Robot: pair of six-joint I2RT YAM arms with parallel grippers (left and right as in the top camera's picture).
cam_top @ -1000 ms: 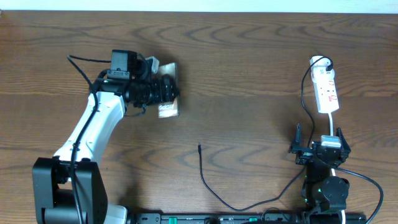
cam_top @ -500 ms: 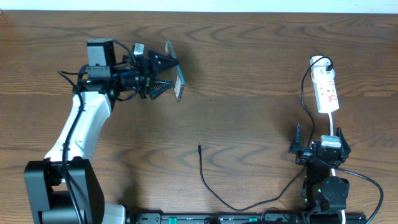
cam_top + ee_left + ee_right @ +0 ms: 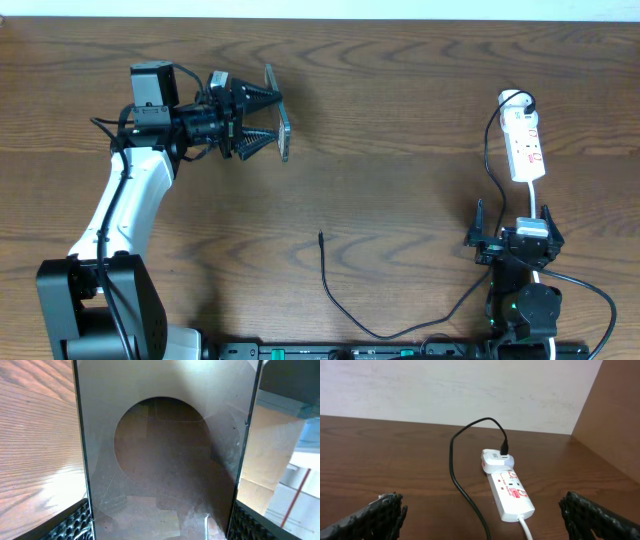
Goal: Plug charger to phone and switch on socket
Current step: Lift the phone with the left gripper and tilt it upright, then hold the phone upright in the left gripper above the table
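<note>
Now phone (image 3: pixel 162 455) edge-up in left fingers (image 3: pixel 250 97), formerly flat

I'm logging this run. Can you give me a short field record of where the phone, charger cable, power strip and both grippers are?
phone: flat dark smartphone, on edge in shut left gripper
charger: thin black cable, plug tip loose on wooden table
socket: white power strip, right side, white adapter plugged in
right gripper: open, empty, near the strip's cord

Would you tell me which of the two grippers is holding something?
The left gripper: it clamps the flat dark smartphone on edge, while the right gripper is open and empty.
</note>
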